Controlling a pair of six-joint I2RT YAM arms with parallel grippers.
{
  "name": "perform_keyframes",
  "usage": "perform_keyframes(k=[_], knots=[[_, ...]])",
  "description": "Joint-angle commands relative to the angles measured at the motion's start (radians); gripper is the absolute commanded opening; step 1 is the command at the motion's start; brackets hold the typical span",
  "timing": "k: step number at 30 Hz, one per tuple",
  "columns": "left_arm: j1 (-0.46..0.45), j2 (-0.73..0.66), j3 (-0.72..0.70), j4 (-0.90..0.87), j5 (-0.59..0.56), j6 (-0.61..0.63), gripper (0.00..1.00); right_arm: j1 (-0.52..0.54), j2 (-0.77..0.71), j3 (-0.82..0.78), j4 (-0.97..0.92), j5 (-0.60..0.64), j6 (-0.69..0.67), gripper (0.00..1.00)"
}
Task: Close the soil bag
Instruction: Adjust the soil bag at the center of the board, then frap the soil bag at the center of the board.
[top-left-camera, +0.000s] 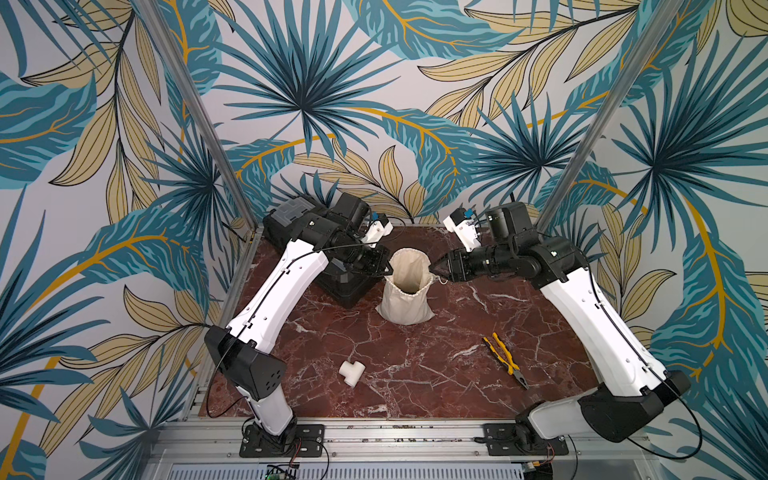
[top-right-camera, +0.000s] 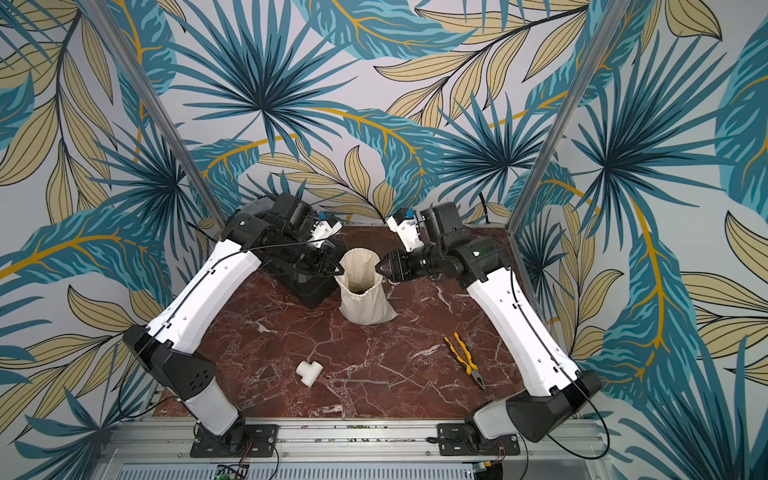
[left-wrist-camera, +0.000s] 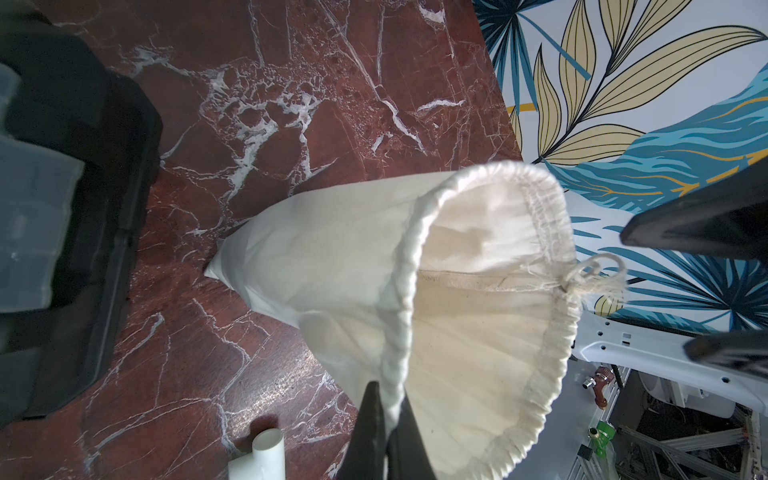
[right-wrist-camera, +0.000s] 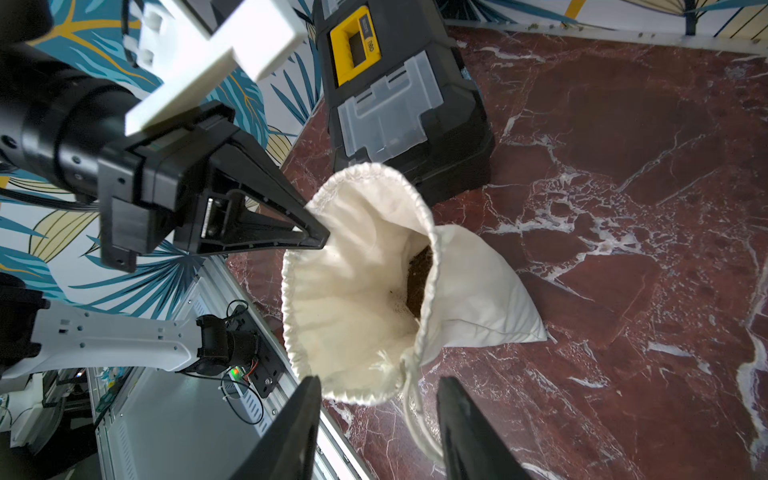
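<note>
The soil bag (top-left-camera: 409, 291) stood upright because my left hand (top-left-camera: 389, 271) clamped its rim (left-wrist-camera: 399, 328), holding the mouth steady; my right hand (top-left-camera: 435, 266) gaped around the cord (right-wrist-camera: 409, 386), gripping nothing.

Arms (top-left-camera: 590, 307): white shells (top-left-camera: 291, 286), blk joints (top-left-camera: 249, 365), thin blk cables (top-left-camera: 272, 286).

Top views overlook everything; both wrist views closely share the soil bag (left-wrist-camera: 332, 257)

Cloth of the soil bag (top-left-camera: 405, 307): plain cream-white; soil (right-wrist-camera: 420, 282) inside dark brown. Tabletop (top-left-camera: 415, 374): red-brown marble, white veining. Toolbox (right-wrist-camera: 399, 99): black, yellow handle recess, clear lid panel. Pliers (top-left-camera: 505, 357): yellow-and-black handles. T-shaped pipe fitting (top-left-camera: 351, 372): white. Wall (top-left-camera: 374, 62): teal and beige leaves, mustard stems, pale ground
</note>
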Motion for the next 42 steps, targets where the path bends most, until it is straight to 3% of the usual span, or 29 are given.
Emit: perform_keyframes(k=[1, 13, 23, 32, 36, 42], knots=[[0.006, -0.037, -0.019, 0.025, 0.016, 0.000, 0.00, 0.018, 0.018, 0.044, -0.080, 0.065, 0.007, 0.50], [0.006, -0.065, -0.061, 0.053, 0.018, -0.023, 0.00, 0.047, 0.038, 0.073, -0.130, 0.110, -0.001, 0.47], [0.006, -0.064, -0.049, 0.042, 0.016, -0.018, 0.00, 0.038, -0.055, -0.069, -0.050, 0.104, 0.009, 0.52], [0.007, -0.064, -0.045, 0.023, 0.014, -0.007, 0.00, 0.038, -0.080, -0.133, -0.018, 0.113, -0.007, 0.50], [0.005, -0.062, -0.045, 0.016, 0.011, -0.002, 0.00, 0.038, -0.069, -0.146, -0.008, 0.126, -0.018, 0.41], [0.007, -0.059, -0.035, 0.008, 0.006, 0.003, 0.00, 0.039, -0.065, -0.124, 0.036, 0.280, 0.003, 0.05]])
